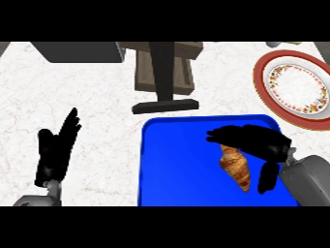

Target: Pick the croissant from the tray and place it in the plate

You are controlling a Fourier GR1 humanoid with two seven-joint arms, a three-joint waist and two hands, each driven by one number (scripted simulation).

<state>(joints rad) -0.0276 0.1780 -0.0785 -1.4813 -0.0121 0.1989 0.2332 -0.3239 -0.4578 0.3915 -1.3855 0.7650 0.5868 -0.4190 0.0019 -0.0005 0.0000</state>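
The croissant lies on the right side of the blue tray, in the lower middle of the frame, its long axis running up and down. The right hand is bent over its upper end, with the fingers stretched out to the left across the top and another digit hanging along its right flank. It does not have hold of the pastry yet. Whether the croissant has left the tray yet, I cannot tell. The plate sits at the upper right on the table, just beyond the tray's far right corner and apart from the hand. The left hand rests open at the lower left, fingers up, well away from everything. The main risk as I judge it is an off-centre hold. If the croissant is caught near its end, the long free part could swing or twist out between the fingers during the lift, or the flaky tip could give way. A second risk lies in the carry: a low path could clip the tray's raised edge or the near rim of the plate and knock the pastry free. Letting go too near that rim could leave it half on the table. A wooden stand at the top centre lies to the left of that path and should not interfere.
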